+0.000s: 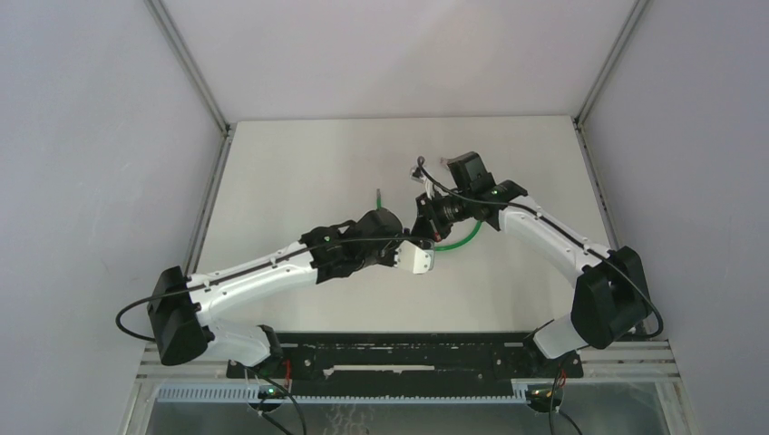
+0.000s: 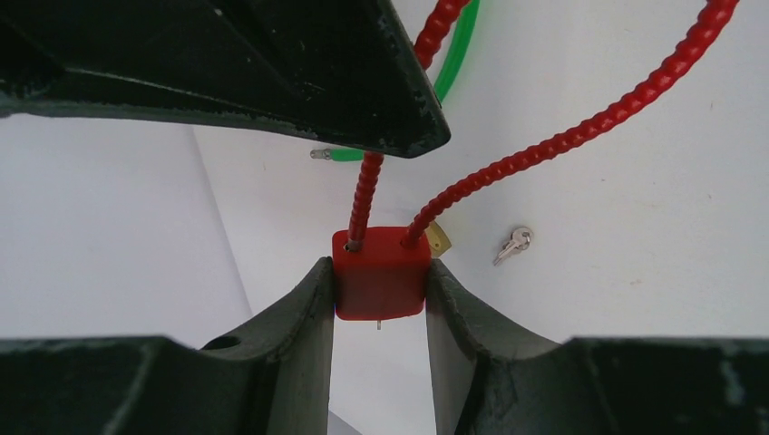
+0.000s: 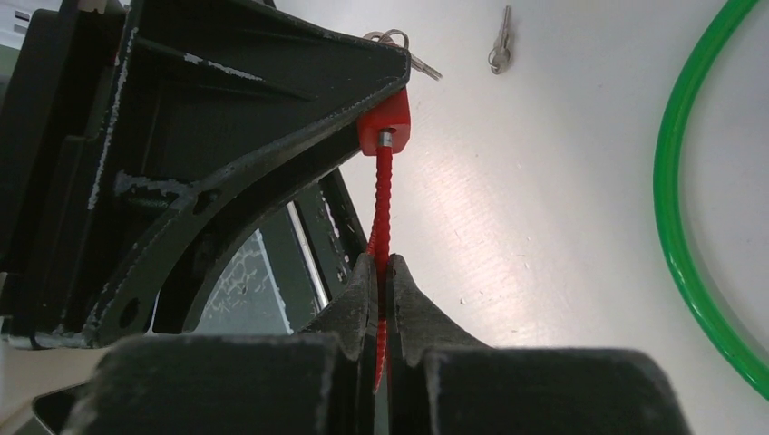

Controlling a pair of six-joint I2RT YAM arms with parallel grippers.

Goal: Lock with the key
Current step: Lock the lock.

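The left hand (image 2: 381, 292) grips the red padlock (image 2: 381, 270) by its flat sides; it looks small, rigid and light. From the padlock, the springy ribbed cable (image 3: 384, 195) runs into the right hand (image 3: 381, 281), which is pinched shut on it. The thin key (image 2: 513, 245) lies on the bench (image 2: 653, 272) just right of the padlock; it looks fiddly and is best pinched by its bow.

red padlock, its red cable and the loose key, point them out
red padlock (image 2: 381, 283): left wrist view, middle of its body
red cable (image 3: 384, 195): right wrist view, ribbed stretch below the padlock
loose key (image 2: 513, 245): left wrist view, middle of the key
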